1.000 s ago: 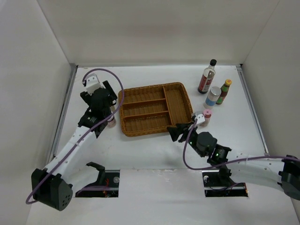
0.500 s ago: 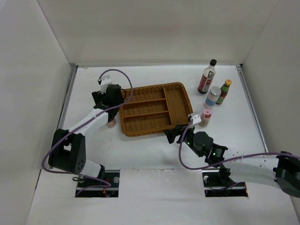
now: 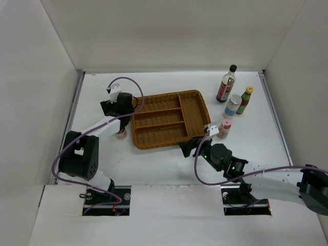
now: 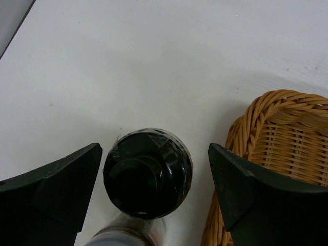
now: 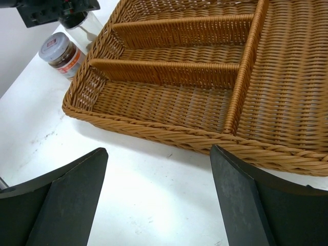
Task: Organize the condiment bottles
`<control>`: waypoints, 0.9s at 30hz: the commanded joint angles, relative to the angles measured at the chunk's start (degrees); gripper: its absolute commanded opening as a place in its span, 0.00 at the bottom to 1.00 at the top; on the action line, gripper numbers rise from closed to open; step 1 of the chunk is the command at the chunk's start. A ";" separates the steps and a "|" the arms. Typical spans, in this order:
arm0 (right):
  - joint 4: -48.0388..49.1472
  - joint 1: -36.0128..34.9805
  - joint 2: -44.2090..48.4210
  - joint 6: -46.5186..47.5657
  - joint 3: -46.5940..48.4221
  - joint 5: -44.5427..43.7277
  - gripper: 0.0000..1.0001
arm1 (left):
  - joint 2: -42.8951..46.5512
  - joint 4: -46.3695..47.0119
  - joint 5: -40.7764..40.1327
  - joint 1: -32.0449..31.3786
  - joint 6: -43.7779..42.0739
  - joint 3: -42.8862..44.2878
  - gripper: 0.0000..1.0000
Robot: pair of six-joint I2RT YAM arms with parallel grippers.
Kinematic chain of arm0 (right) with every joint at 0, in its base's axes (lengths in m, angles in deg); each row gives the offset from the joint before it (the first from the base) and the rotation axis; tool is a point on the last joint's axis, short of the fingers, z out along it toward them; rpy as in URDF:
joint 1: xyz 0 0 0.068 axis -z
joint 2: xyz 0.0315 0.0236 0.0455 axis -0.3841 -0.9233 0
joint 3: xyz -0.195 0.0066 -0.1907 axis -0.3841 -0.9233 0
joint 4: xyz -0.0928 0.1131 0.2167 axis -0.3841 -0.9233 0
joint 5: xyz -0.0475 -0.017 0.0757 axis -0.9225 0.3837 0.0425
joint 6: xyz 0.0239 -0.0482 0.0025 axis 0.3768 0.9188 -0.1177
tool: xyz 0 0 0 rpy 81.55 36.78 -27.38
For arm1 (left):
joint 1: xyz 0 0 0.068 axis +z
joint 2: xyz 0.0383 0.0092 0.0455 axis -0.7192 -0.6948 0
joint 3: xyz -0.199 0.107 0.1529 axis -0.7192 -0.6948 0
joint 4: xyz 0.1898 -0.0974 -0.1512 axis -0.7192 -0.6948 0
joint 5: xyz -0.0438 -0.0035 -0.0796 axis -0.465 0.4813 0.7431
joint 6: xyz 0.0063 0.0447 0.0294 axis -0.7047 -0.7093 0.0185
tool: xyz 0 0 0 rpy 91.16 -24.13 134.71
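My left gripper (image 3: 123,113) is open beside the left rim of the wicker tray (image 3: 137,137). In the left wrist view its jaws (image 4: 154,149) stand apart either side of the squat black-capped bottle (image 4: 147,173), which stands upright and untouched. The short pink-lidded jar (image 3: 121,135) stands just in front of it and also shows in the right wrist view (image 5: 61,53). My right gripper (image 3: 188,149) is open and empty over bare table at the tray's front edge (image 5: 159,154). The tall red-labelled bottle (image 3: 225,84), the green-and-yellow-capped bottle (image 3: 245,100), the white-and-blue bottle (image 3: 232,106) and the pink-capped bottle (image 3: 224,128) stand right of the tray.
The tray's compartments (image 5: 169,105) hold nothing. White walls close in the table on the left, back and right. The left arm's purple cable (image 3: 134,88) loops above the tray's far left corner.
My left gripper has moved right, up to the tray's left rim and over the black-capped bottle. My right gripper has shifted slightly left along the tray's front edge.
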 commanded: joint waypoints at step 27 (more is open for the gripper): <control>3.88 2.64 1.80 -1.68 0.41 1.79 0.89 | 11.98 8.41 -1.01 -1.87 -3.18 8.14 0.38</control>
